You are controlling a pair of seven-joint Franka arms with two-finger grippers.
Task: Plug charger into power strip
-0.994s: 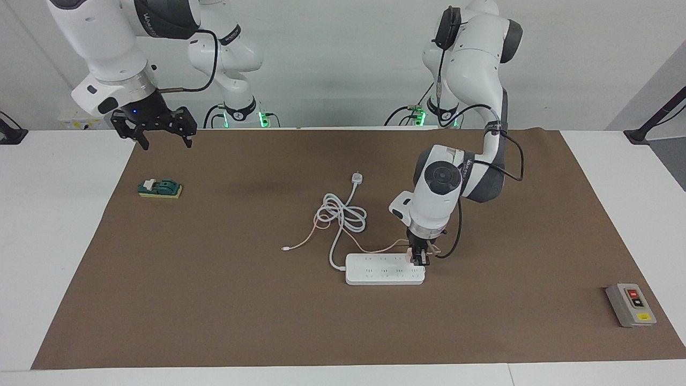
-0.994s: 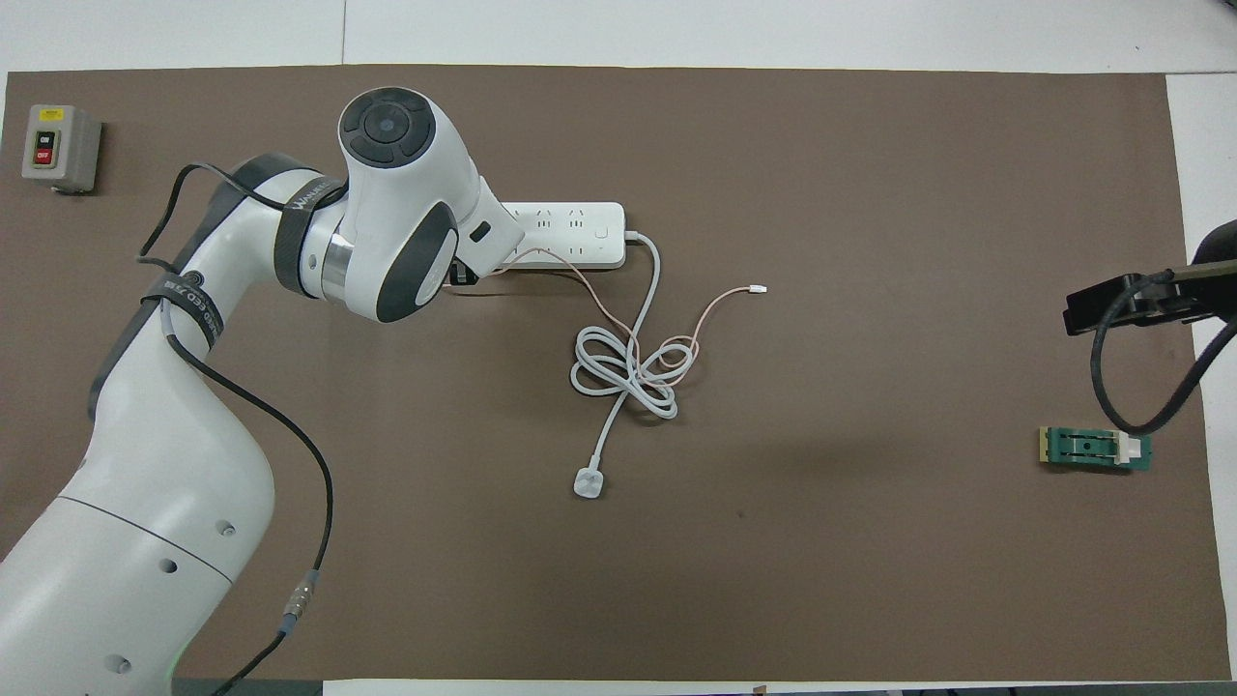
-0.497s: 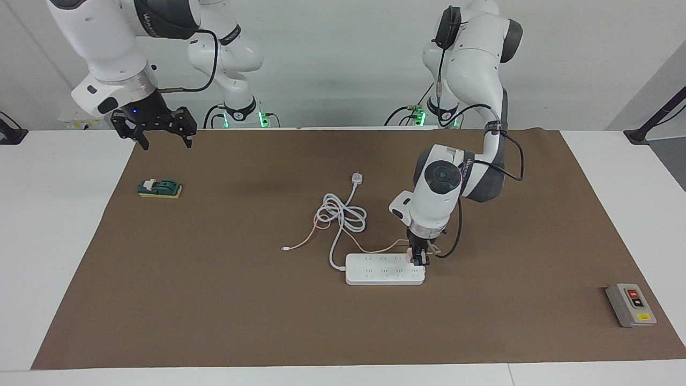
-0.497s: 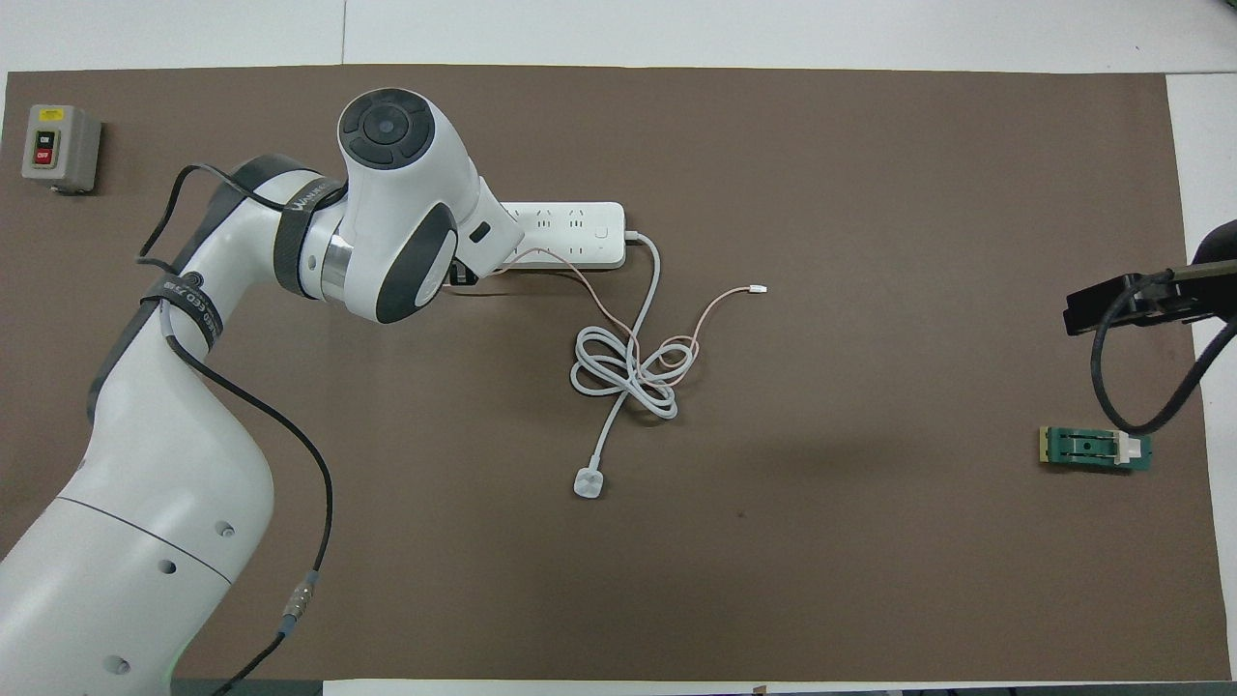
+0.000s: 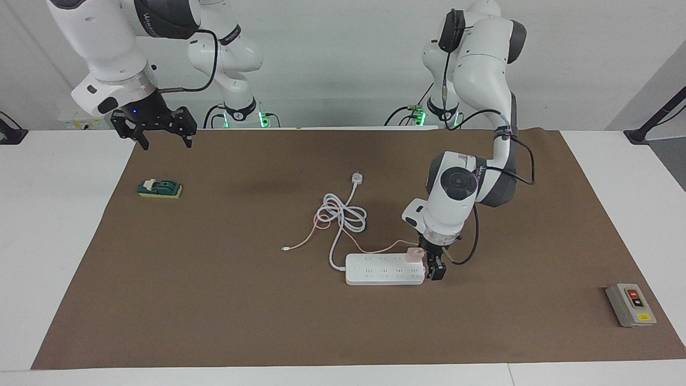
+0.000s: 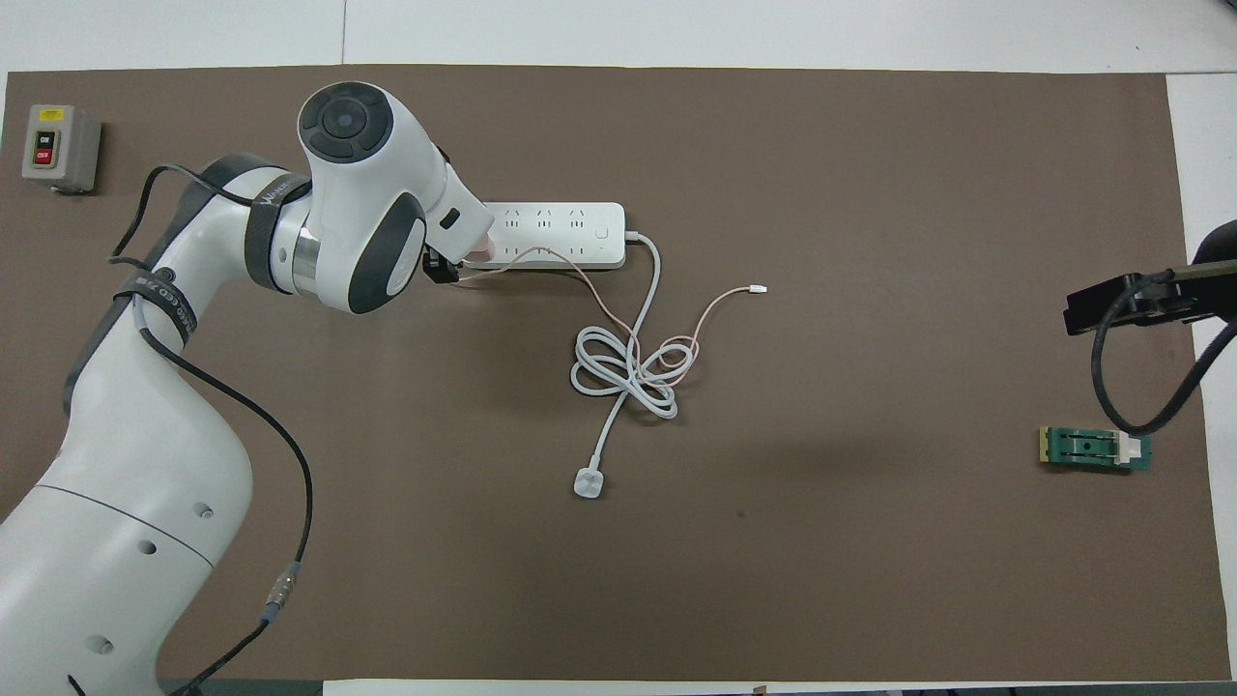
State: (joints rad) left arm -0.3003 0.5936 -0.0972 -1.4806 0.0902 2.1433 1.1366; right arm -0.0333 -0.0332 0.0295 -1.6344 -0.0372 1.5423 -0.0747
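The right gripper (image 5: 166, 142) hangs in the air over the side of the brown mat (image 5: 214, 295) at the right arm's end, about midway between its near and far edges. Its jaws are wide apart and it holds nothing; that arm waits.

Under it, a little nearer to the robots, a small green block (image 5: 159, 188) lies flat on the mat.

Near the middle of the mat lies a white plug (image 5: 357, 178). Its thick white cord (image 5: 343, 214) runs away from the robots in a loose coil and joins the end of the strip (image 5: 375, 273) that faces the right arm. A thin pink cable (image 5: 311, 238) is tangled through the coil. One end lies loose on the mat, and the other runs along the strip's nearer edge to the charger (image 5: 414, 255).

The strip lies flat, with its long side across the table. The charger sits on top of it at the end toward the left arm, in the row of outlets nearer to the robots. Its prongs are hidden.

The left gripper (image 5: 435, 266) is down low just beside the charger, at that same end of the strip. Its jaws are apart and clamp nothing, so the charger stands free of it.

Well apart, toward the left arm's end, a grey box (image 5: 631, 304) with red and yellow buttons rests on the mat
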